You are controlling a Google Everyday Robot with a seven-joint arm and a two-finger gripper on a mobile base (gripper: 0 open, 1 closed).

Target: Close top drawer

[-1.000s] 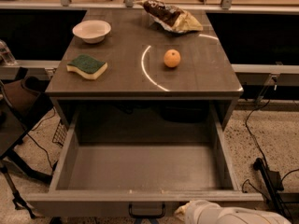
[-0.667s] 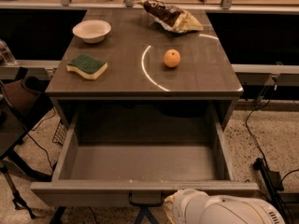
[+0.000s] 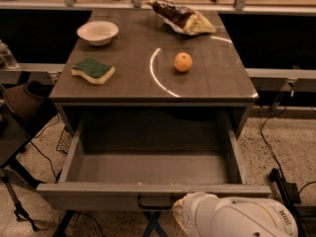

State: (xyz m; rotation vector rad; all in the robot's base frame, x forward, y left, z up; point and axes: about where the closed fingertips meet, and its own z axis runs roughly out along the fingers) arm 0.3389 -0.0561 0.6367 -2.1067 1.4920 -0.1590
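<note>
The top drawer (image 3: 153,168) is a wide, deep grey wooden drawer, pulled far out of the cabinet and empty inside. Its front panel (image 3: 98,199) faces me at the bottom of the camera view, with a small dark loop handle (image 3: 154,202) at its centre. My white arm (image 3: 237,216) comes in from the bottom right. Its rounded end sits against the front panel just right of the handle. The gripper itself is in view at that end, shut.
The cabinet top (image 3: 212,78) carries a white bowl (image 3: 98,32), a green and yellow sponge (image 3: 93,70), an orange (image 3: 183,62) and a crumpled snack bag (image 3: 181,16). Cables and stand legs lie on the floor to both sides.
The drawer front has moved away from me, towards the cabinet, so the handle shows more fully. My arm has moved forward with it at the bottom right.
</note>
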